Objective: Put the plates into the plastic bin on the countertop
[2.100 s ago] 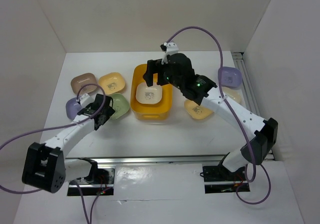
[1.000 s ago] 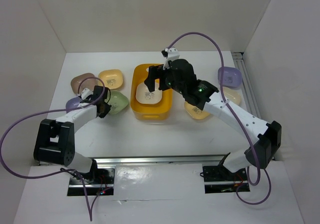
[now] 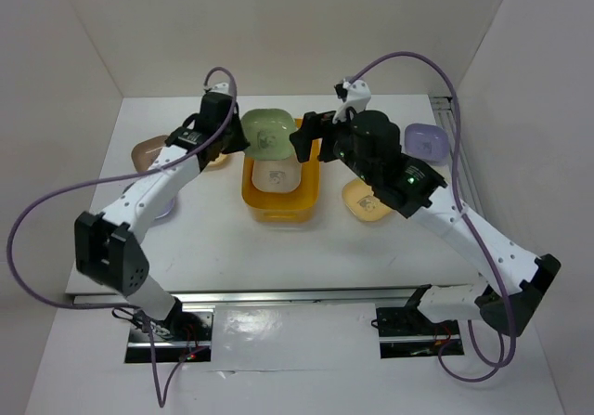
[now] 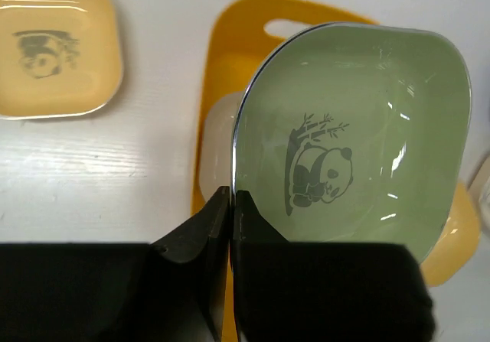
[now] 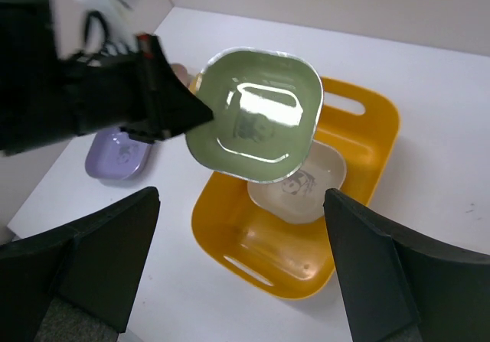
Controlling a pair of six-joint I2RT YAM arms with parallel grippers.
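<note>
Green panda plate (image 4: 352,158) is now hovering over the yellow-orange bin (image 3: 249,190) — left gripper (image 4: 231,200) clamping its rim, right gripper (image 5: 239,200) gaping empty.

In the left wrist view the green plate (image 4: 360,128) covers most of the cream plate (image 4: 218,143) and plastic bin (image 4: 230,43).

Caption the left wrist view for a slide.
Left end effector pinches the rim of a green panda plate above the yellow bin, where a cream plate already sits.
</note>
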